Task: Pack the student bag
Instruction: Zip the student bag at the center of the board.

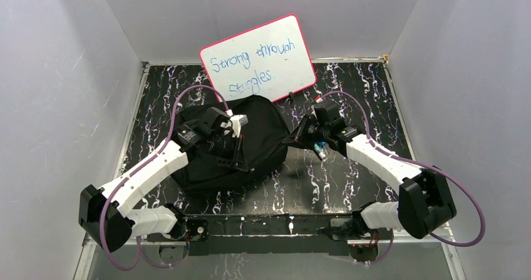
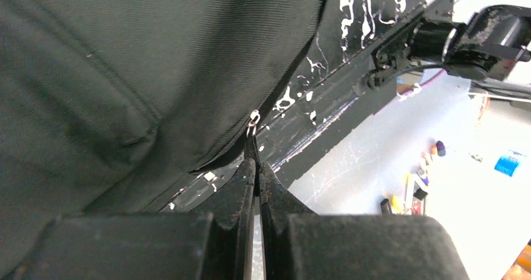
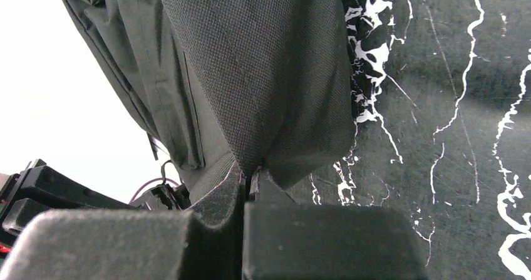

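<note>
Top external view puts both arm bases at the near edge of my black tabletop, a marble-look surface veined with white. The white arms reach inward from each side towards the middle.

On the left wrist camera I see the left gripper with its fingers pressed together on a thin black zipper pull, which hangs from a small metal ring on the bag. Past the tabletop's edge there is a pale floor with small coloured things, too blurred for me to name.

On the right wrist camera the right gripper is pinching a fold of woven cloth at the bag's lower corner, with the veined surface just beside it.

The soft black fabric backpack lies on the tabletop left of centre, between the two grippers.

Behind it a white rectangular whiteboard with a pink frame leans tilted against the back wall, with blue handwriting on it. Plain pale grey walls close in the tabletop on the left, the right and the far side.
</note>
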